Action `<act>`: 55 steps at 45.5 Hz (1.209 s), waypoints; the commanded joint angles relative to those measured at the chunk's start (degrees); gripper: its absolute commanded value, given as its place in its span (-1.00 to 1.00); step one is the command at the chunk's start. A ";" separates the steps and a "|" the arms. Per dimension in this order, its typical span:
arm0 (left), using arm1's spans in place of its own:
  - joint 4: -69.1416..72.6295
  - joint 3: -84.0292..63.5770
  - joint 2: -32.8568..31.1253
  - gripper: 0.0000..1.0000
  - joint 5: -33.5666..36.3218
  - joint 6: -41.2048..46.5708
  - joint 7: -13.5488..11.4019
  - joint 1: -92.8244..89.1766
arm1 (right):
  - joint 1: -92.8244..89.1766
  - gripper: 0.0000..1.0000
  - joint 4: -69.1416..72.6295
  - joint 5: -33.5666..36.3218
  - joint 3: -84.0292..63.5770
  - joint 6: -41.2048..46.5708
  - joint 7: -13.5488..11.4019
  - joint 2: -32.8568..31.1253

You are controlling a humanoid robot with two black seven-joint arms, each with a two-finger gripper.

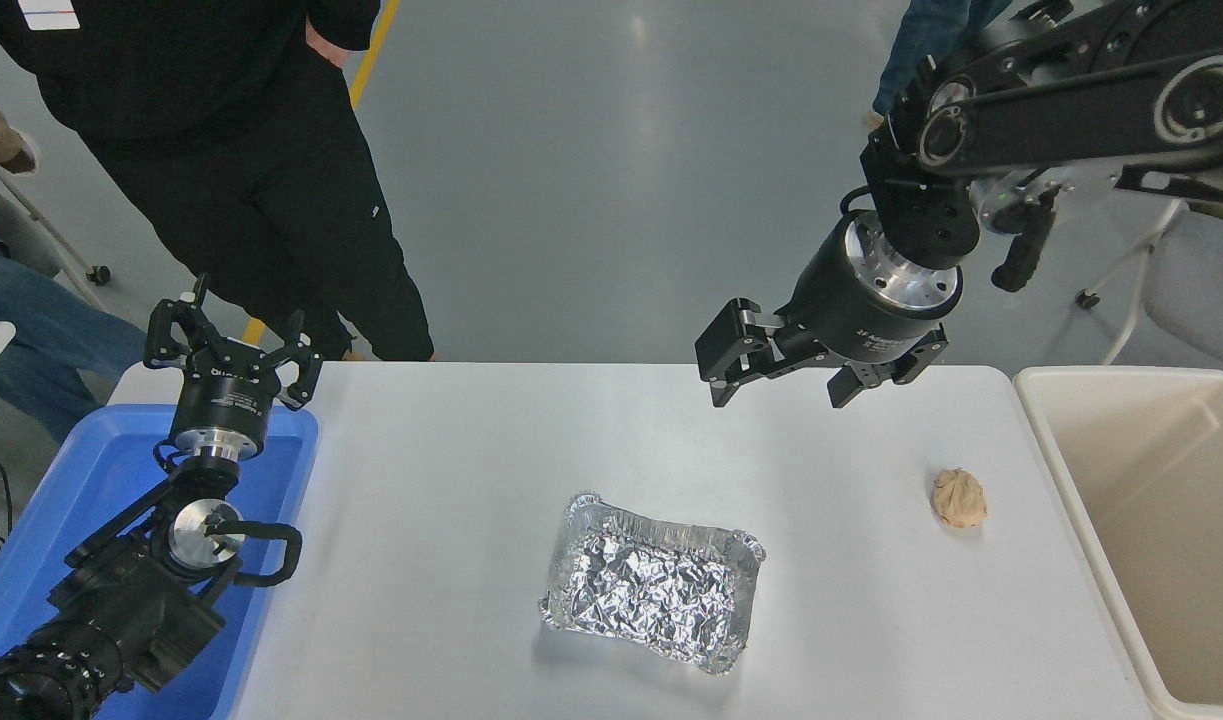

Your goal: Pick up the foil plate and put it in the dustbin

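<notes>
The foil plate [653,597] lies flat on the white tabletop [451,480], near its front edge and centre. The right hand [779,382] hangs above the far edge, fingers spread and empty, well apart from the plate. A tan paper ball [959,498] sits between the plate and the dustbin [1071,500] at the right edge. The left hand [233,340], fingers spread, is parked over the blue tray [91,470]. A person [241,160] stands beyond the far side.

Your crinkled silver aluminium-foil plate [653,587], rectangular with rounded corners and a wavy raised rim, lies flat and open side up on the table's near middle. Your cream-beige rectangular plastic dustbin [1066,470], deep-walled, stands at the right edge, well apart.
</notes>
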 commanded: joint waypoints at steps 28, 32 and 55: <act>-0.01 0.00 0.00 0.98 0.01 0.00 0.00 0.00 | -1.91 1.00 0.15 -0.16 -0.32 0.16 0.17 1.94; -0.01 0.00 0.00 0.98 0.01 0.00 0.00 0.00 | -4.73 1.00 -0.20 -0.42 -0.23 -0.45 0.17 2.29; -0.01 0.00 0.00 0.98 0.01 0.00 0.00 0.00 | -21.34 1.00 -9.60 -0.07 0.91 -7.74 0.08 10.11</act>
